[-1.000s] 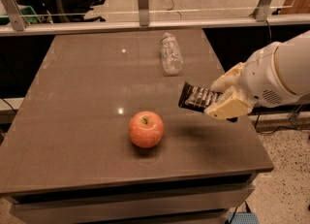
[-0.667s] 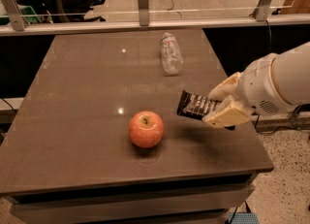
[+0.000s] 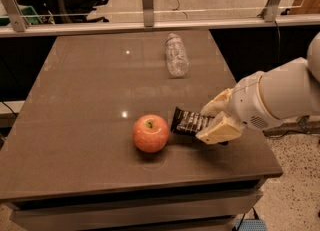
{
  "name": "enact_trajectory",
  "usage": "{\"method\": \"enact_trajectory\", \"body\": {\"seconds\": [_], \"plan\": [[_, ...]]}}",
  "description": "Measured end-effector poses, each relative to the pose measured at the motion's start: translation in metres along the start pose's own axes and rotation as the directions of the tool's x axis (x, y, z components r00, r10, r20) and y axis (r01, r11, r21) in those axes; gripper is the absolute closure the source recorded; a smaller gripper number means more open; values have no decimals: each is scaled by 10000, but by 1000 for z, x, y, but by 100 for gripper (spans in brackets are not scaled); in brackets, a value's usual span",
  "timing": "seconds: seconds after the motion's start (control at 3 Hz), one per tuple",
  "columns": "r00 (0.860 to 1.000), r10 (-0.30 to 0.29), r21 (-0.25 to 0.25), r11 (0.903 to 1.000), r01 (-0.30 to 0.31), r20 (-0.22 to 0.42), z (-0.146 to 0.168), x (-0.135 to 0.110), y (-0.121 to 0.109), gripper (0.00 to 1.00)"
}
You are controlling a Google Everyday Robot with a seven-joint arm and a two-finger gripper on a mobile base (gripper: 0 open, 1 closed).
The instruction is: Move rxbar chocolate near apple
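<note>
Cream pincer (image 3: 212,120), near the brown counter's (image 3: 75,100) front-right corner, grips the flat dark-wrapped rxbar chocolate (image 3: 188,121). The bar's free end sits just beside the round red-orange apple (image 3: 150,133). Risk: a leftward push bumps the apple, rolling it toward the front edge.

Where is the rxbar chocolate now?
In the camera view the rxbar chocolate is right of centre, held by the gripper in its jaws, its left end close beside the apple near the front edge of the table.
</note>
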State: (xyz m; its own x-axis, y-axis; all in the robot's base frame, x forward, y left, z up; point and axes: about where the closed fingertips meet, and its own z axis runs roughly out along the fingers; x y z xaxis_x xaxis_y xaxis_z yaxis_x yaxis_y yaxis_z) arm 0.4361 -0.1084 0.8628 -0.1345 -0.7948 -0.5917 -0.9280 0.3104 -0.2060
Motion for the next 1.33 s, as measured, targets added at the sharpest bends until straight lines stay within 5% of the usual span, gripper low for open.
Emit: {"method": "enact_trajectory", "body": {"seconds": [0.67,1.33], "plan": [[9994,279,-659,9974,-291,-185,13,24,26,100],[9985,295,-1042,9940,-342,-461,19,26,30,61]]}}
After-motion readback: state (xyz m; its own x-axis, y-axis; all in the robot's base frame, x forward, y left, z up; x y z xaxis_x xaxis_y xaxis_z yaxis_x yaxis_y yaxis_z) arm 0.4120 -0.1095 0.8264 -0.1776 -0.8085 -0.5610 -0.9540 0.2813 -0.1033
